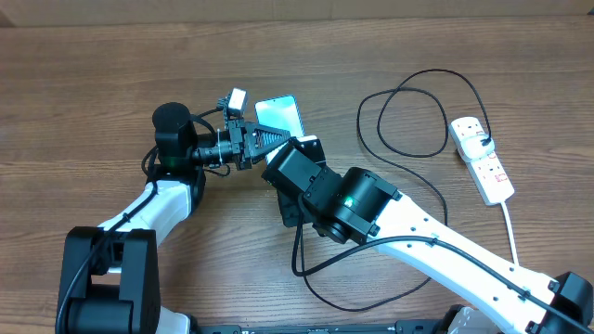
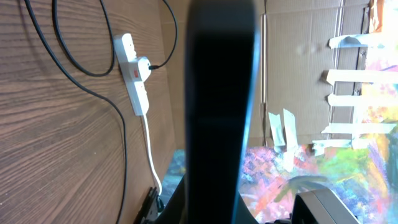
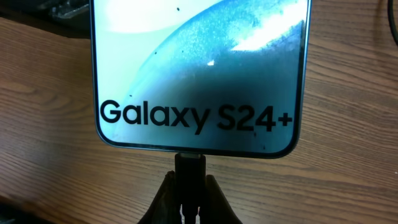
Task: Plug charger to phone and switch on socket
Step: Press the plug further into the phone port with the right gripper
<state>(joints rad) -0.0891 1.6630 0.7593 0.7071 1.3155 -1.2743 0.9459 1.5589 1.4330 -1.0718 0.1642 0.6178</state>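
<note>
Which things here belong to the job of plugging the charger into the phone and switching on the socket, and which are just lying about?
Part of the job: phone, charger, socket, right gripper pinching the charger's tip.
Just lying about: cardboard, tape strips, colourful sheet.

Overhead: even bright light, soft shadows on table [image 1: 83, 102]. Right wrist: glare on phone [image 3: 199, 74] screen, toward 1 o'clock. Left wrist: centre dark, out of focus.
</note>
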